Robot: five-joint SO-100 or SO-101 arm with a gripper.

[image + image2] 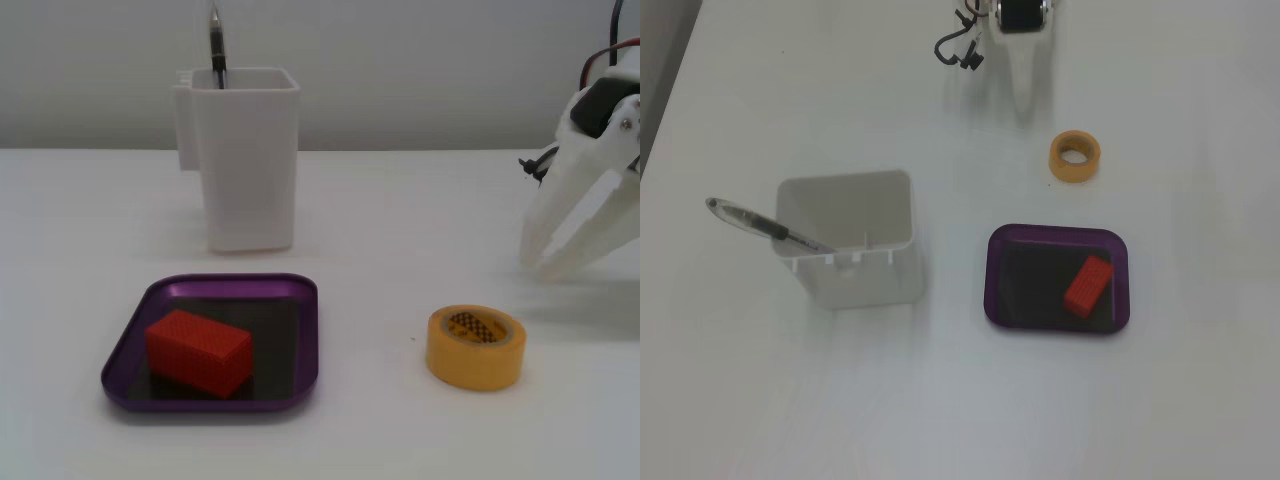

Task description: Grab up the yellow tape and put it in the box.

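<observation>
The yellow tape (476,366) lies flat on the white table with its hollow core up, to the right of the box in one fixed view. In the other fixed view the tape (1055,159) lies just above the box. The box (311,340) is a shallow purple tray with a dark floor, and it holds a red block (198,350). My white gripper (538,262) points down at the table at the far right, beyond the tape and apart from it. Its jaws meet at the tips and hold nothing. It also shows from above (1026,108), up and left of the tape.
A tall white container (247,160) with a pen (216,45) in it stands behind the box. From above, the container (855,272) is left of the box (991,275), with the red block (1088,285) at the tray's right. Black cables (958,50) hang by the arm.
</observation>
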